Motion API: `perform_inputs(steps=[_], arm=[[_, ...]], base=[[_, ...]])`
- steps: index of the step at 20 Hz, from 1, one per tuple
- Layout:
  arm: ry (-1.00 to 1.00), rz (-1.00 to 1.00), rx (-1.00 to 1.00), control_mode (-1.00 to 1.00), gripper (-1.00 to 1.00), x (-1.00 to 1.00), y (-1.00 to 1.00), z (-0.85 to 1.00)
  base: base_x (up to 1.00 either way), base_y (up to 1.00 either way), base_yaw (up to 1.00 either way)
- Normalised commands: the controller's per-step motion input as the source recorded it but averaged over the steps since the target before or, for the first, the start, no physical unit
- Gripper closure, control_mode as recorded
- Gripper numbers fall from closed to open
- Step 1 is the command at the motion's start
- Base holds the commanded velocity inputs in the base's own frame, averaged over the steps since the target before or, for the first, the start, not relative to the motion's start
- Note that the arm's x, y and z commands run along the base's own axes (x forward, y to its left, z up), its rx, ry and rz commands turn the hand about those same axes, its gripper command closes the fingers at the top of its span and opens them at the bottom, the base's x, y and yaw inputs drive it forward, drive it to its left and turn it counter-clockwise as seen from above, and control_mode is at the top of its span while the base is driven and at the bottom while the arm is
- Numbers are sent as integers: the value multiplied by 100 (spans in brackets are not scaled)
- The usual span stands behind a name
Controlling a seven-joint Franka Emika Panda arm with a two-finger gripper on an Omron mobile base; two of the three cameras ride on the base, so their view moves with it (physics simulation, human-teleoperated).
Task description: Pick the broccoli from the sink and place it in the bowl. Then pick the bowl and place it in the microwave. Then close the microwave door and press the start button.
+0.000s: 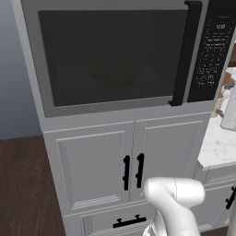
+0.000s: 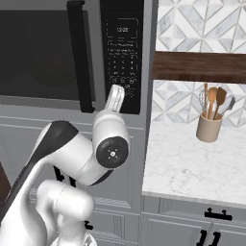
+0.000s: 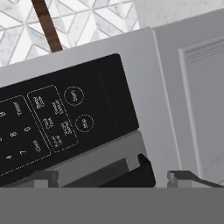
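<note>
The microwave door (image 1: 115, 57) stands closed, its black bar handle (image 1: 184, 50) upright beside the black keypad panel (image 2: 122, 53). Through the dark tinted window the bowl (image 1: 115, 73) shows faintly as a round shape inside; the broccoli cannot be made out. My gripper (image 3: 113, 177) hovers close in front of the lower end of the keypad, open, with nothing between its fingertips (image 3: 43, 177). In the hand view two round buttons (image 3: 73, 95) (image 3: 84, 123) sit just ahead at the panel's corner. The white hand (image 2: 115, 98) shows against the keypad's lower part. The sink is out of view.
Grey cabinet doors (image 1: 97, 166) with black handles lie below the microwave. To the right runs a white marble counter (image 2: 192, 163) with a beige utensil holder (image 2: 209, 127) against the patterned tile wall, under a dark wooden shelf (image 2: 199, 67).
</note>
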Motion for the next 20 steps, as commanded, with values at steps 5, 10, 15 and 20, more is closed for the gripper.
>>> perform_inputs(steps=[5,10,15,20], arm=[[0,0,3,-100,-100,34,-12,0],[1,0,1,-100,-100,29,-8,-8],[3,1,0,-100,-100,26,-1,-20],[2,1,1,-100,-100,29,-5,-13]], base=[[0,0,0],[0,0,0],[0,0,0],[0,0,0]])
